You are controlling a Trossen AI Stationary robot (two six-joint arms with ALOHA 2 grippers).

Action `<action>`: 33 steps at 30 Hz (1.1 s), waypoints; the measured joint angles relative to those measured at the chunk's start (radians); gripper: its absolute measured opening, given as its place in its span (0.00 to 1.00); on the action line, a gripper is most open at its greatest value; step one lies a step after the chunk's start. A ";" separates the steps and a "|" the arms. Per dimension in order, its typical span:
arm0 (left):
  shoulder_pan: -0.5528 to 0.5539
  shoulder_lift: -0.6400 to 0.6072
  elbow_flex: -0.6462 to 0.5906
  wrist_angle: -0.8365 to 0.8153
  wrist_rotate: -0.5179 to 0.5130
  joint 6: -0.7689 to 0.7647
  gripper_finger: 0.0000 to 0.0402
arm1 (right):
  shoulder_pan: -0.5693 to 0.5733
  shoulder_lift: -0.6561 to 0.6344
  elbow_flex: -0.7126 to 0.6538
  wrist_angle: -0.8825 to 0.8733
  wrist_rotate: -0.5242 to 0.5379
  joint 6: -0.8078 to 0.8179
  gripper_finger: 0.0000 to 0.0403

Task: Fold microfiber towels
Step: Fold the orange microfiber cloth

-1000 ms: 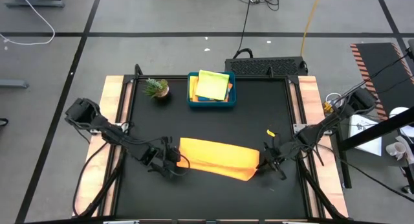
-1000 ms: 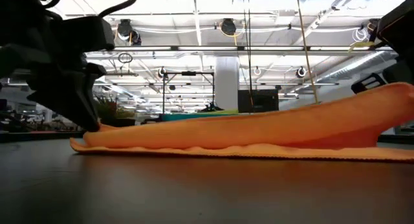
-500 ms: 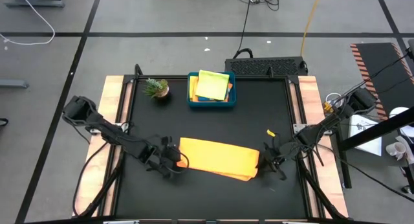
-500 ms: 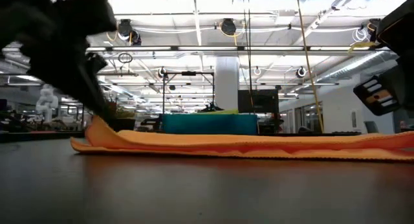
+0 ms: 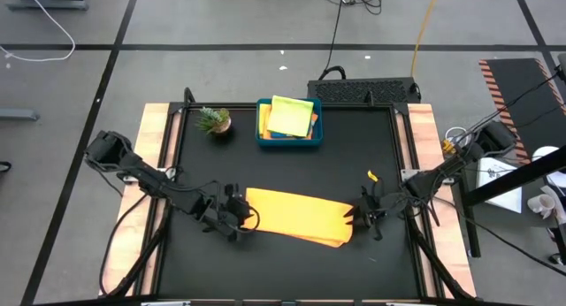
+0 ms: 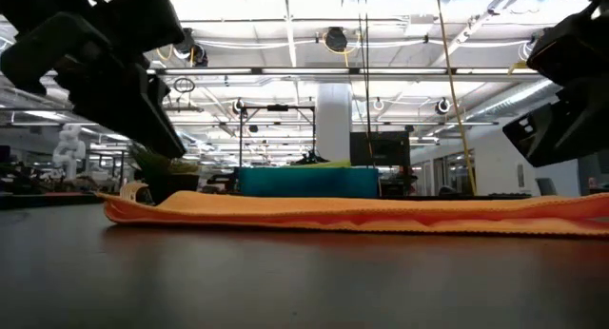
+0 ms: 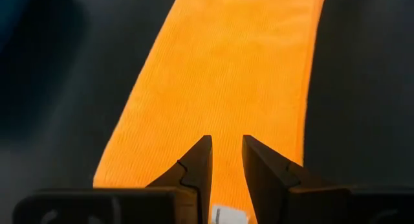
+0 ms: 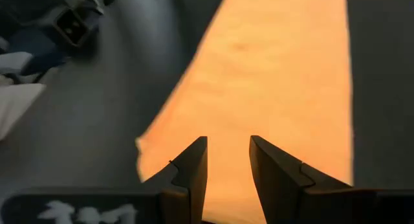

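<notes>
Flat on the black table top [image 5: 283, 156] lies a folded orange microfiber towel [image 5: 295, 216], a long soft strip stretched between the two pincers. The left gripper [image 5: 237, 210] sits at one short end of it, fingers set narrowly apart with only a slim gap, holding nothing, their tips poised above the cloth's near edge in the left wrist view. The right gripper [image 5: 364, 210] sits at the opposite short end, likewise narrowly parted and empty. Well beyond both pincers, at the table's far side, a rigid teal rectangular tray [image 5: 262, 133] carries a lime-green folded towel [image 5: 292, 116] stacked over other cloths, and just beside it stands a small potted green plant [image 5: 213, 120].
</notes>
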 joint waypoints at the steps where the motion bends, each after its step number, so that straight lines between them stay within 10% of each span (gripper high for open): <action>1: 0.001 0.000 -0.006 0.000 0.000 -0.009 0.22 | -0.008 0.000 0.000 -0.009 0.001 0.000 0.26; 33: 0.138 0.004 -0.305 0.322 -0.066 -0.178 0.22 | -0.128 0.000 0.001 -0.168 -0.089 0.090 0.26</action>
